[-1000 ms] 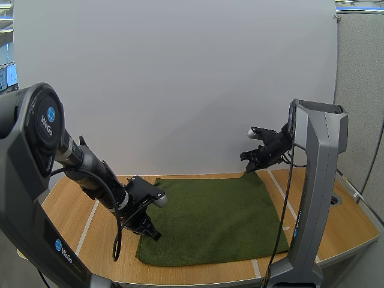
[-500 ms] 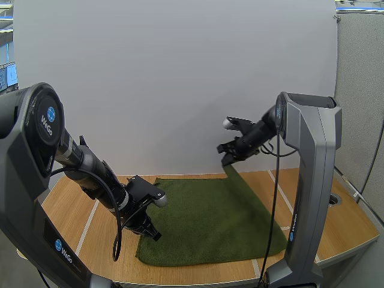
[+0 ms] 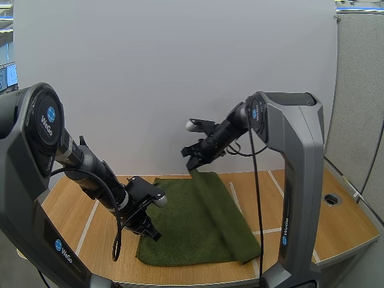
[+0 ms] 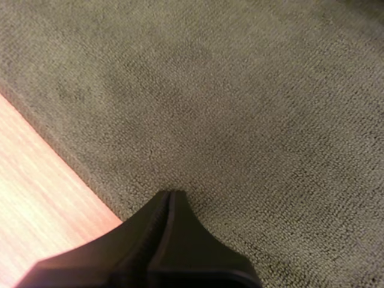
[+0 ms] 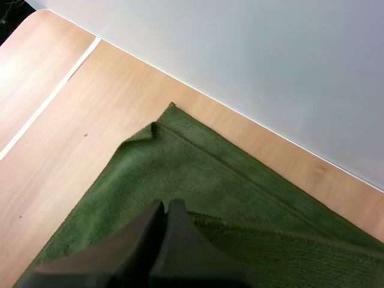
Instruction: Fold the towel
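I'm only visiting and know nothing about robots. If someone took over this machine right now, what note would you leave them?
Left gripper: shut, tips down on the green towel near its left edge.
Right gripper: shut on the towel's far right corner, held up above the towel's middle.
Done: the towel's right side is lifted off the table, partly turned over.
Left to do: probably carry the corner to the left edge, lay it down, let go.
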Robot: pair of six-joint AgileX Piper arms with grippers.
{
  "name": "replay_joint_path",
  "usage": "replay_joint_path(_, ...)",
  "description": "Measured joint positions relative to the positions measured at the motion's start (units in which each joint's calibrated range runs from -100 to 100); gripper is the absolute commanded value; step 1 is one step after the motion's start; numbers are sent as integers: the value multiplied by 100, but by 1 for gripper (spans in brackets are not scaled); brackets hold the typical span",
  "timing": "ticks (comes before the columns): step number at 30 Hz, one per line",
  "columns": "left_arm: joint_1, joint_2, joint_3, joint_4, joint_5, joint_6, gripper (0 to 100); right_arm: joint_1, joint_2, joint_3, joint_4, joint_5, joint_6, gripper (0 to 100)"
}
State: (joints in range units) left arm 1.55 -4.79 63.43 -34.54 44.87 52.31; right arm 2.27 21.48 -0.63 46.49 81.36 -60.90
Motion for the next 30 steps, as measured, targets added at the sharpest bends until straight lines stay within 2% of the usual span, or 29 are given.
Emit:
replay_joint_path(17, 0, 0, 0, 34, -121, 0, 0, 323, 0, 0, 448, -987, -24, 0)
replay_joint_path(30, 0, 0, 0, 56, -121, 0, 0, 802, 0, 0, 489, -2019, -46, 0)
